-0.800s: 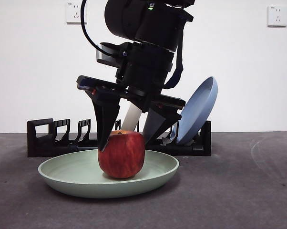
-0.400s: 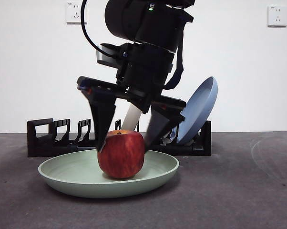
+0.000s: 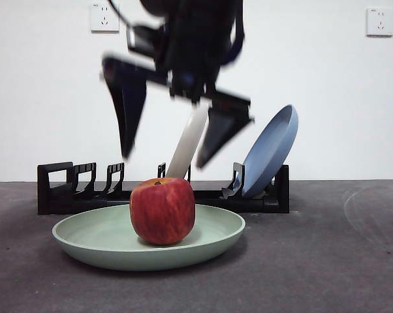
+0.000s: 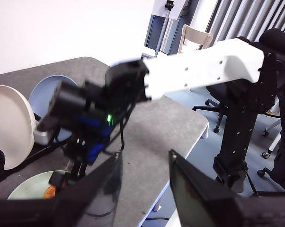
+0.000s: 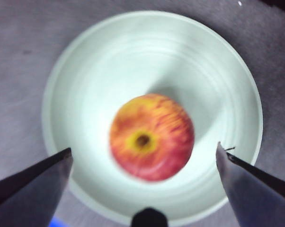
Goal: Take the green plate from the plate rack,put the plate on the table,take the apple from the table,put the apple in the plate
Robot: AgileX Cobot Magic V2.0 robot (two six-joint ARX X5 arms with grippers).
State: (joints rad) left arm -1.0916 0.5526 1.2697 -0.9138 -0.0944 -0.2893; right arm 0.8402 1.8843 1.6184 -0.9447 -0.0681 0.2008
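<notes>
Apple (image 3: 162, 210): upright in the middle of the green plate (image 3: 92, 235), stem dimple up, touched by nothing.
Green plate: flat on the table (image 3: 327, 261), just in front of the rack (image 3: 59, 189).
Right gripper (image 3: 167, 153): directly above the apple and clear of it, jaws spread wide, holding nothing; blurred.
Left gripper (image 4: 142, 189): high and well away from the plate, jaws apart, holding nothing.
Rack: black, holding a white plate (image 3: 187, 147) and a blue plate (image 3: 271, 150), both leaning.
Table: dark grey, mottled, matte.
Room: white wall (image 3: 40, 98) behind with two sockets; the left wrist view shows office chairs beyond the table's edge.
</notes>
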